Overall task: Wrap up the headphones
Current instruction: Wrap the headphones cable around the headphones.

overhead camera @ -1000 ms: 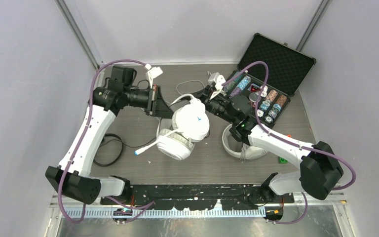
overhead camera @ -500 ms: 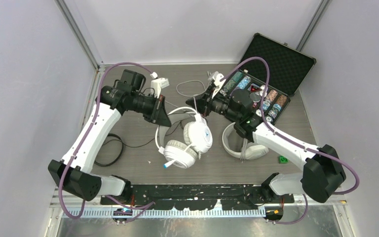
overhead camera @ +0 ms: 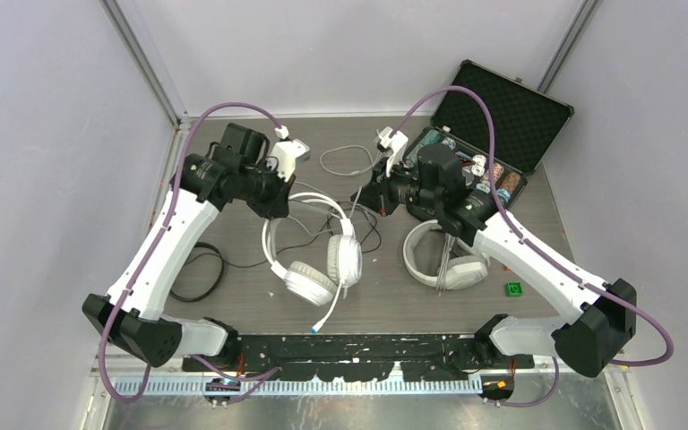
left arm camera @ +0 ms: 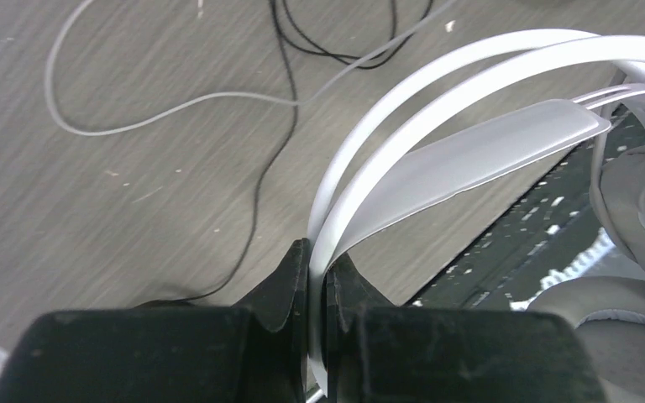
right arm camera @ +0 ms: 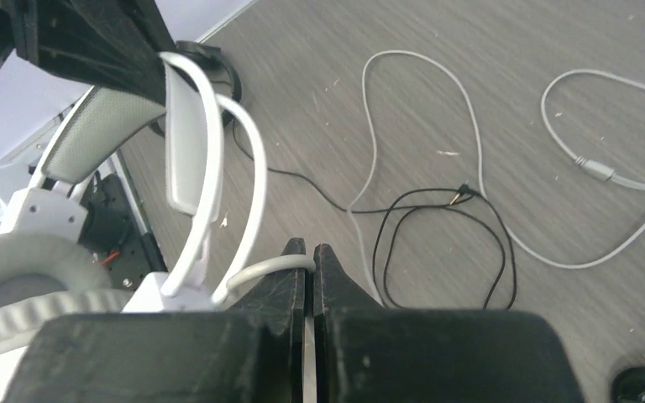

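A white headset (overhead camera: 322, 264) hangs by its headband (left arm camera: 470, 143) from my left gripper (overhead camera: 273, 204), whose jaws (left arm camera: 317, 262) are shut on the band. Its padded cups (left arm camera: 638, 210) dangle low, with the mic boom (overhead camera: 327, 313) pointing at the near edge. My right gripper (overhead camera: 369, 197) is shut on this headset's thin white cable (right arm camera: 260, 270), just beside the cup (right arm camera: 25, 269). A second white headset (overhead camera: 448, 262) lies under my right arm. The black headset (overhead camera: 199, 270) lies at the left, partly hidden by my left arm.
The open black case of poker chips (overhead camera: 493, 134) stands at the back right. Loose white cable (right arm camera: 420, 109) and black cable (right arm camera: 445, 210) loops lie on the table between the grippers. A small green object (overhead camera: 512, 288) sits near the right front.
The held headset has swung and turned, its cups dropping toward the near edge and the mic boom now pointing down. Both grippers have moved slightly down, still gripping.
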Robot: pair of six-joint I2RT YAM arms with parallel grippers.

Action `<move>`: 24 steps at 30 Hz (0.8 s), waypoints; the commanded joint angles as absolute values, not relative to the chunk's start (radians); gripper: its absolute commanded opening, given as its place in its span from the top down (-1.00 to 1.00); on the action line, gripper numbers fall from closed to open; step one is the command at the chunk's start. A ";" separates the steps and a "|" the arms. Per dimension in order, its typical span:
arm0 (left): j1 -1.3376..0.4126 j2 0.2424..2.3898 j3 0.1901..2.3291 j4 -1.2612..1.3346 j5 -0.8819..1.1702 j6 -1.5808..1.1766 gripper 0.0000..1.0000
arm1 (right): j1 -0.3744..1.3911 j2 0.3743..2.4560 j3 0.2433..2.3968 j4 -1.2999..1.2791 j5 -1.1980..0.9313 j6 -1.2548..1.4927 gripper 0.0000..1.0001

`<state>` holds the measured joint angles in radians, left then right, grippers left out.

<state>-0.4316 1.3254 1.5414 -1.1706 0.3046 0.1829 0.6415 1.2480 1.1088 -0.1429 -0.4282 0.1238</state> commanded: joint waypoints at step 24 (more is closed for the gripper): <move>-0.557 1.319 1.502 -1.056 0.085 0.320 1.00 | 0.639 1.452 1.500 -0.581 -0.469 0.302 1.00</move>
